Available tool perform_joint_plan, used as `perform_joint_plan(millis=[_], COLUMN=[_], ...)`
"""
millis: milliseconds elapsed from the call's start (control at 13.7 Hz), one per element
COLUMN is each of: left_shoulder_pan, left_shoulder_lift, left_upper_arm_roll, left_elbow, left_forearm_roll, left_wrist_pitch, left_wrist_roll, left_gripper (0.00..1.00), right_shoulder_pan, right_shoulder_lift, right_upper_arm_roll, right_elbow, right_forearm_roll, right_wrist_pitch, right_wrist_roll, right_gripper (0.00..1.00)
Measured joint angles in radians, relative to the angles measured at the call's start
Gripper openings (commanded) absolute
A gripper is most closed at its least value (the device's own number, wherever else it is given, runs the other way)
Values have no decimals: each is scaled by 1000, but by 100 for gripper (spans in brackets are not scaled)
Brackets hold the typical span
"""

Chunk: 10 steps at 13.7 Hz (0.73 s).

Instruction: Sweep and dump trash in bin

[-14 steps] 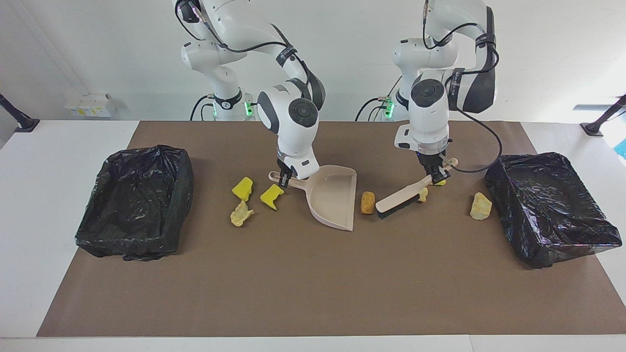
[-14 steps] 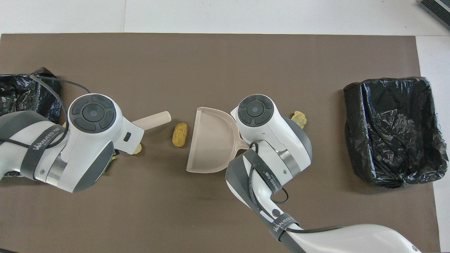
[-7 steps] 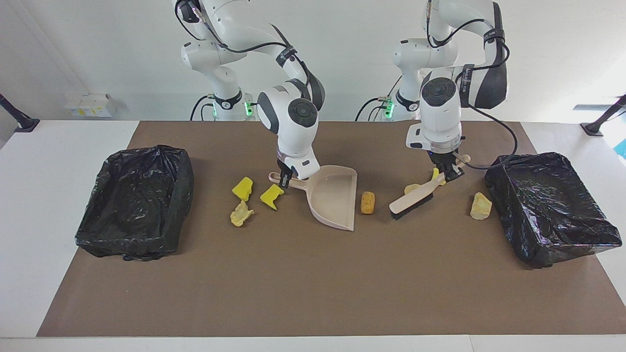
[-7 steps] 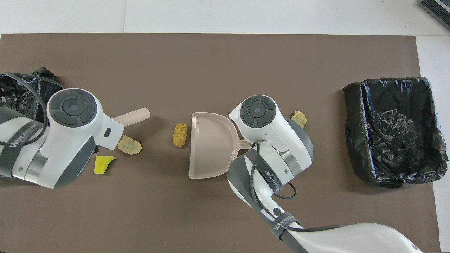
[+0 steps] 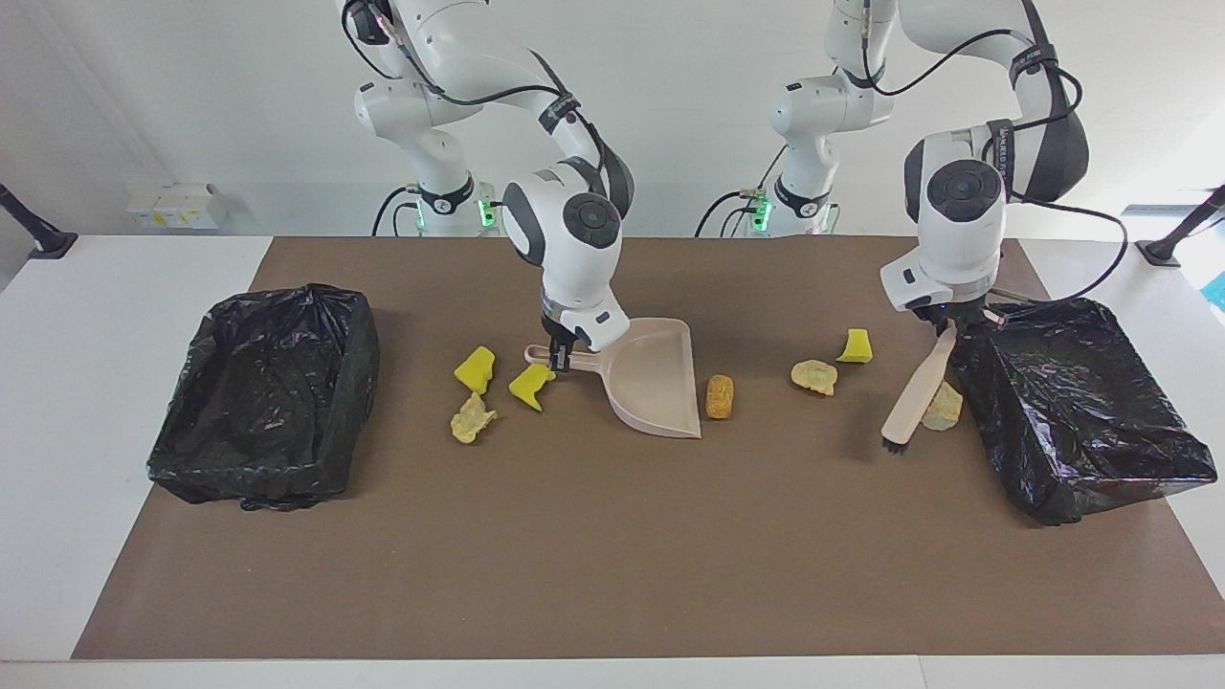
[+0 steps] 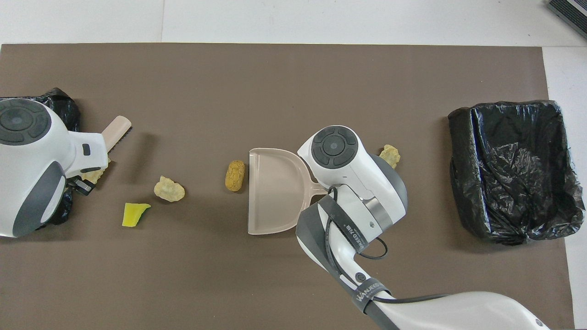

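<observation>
On the brown mat, right claw grips the dustpan, left claw the brush.

This is a robot lab set up for a test. Two white robot arms stand at one edge of a white table against a bare white wall, with cables running from their bases. A plain brown mat covers the table's middle, and a tray lined with black plastic sits at each end of it. Black clamp stands are fixed at the table's corners nearest the robots.
</observation>
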Motion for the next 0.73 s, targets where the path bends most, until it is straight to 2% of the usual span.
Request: perform_joint_plan(millis=[291, 510, 728], left_shoulder_pan=[18, 25, 41], left_shoulder_lift=[-23, -56, -102], left_upper_arm_roll=[-1, -2, -2], left_elbow=[-59, -143, -287], left_forearm_roll=[-20, -20, -25], left_wrist_pitch=[-4, 8, 122], left_wrist_roll=[-352, -412, -498], left_gripper=[0, 0, 0], right_shoulder_pan=[1, 1, 1], right_shoulder_lift=[0, 0, 0], right_upper_arm_roll=[1, 1, 1], right_elbow=[-2, -2, -2], right_forearm_roll=[-1, -1, -1], right_wrist_pitch=[0, 0, 0], right_wrist_roll=[0, 0, 0], right_gripper=[0, 0, 0])
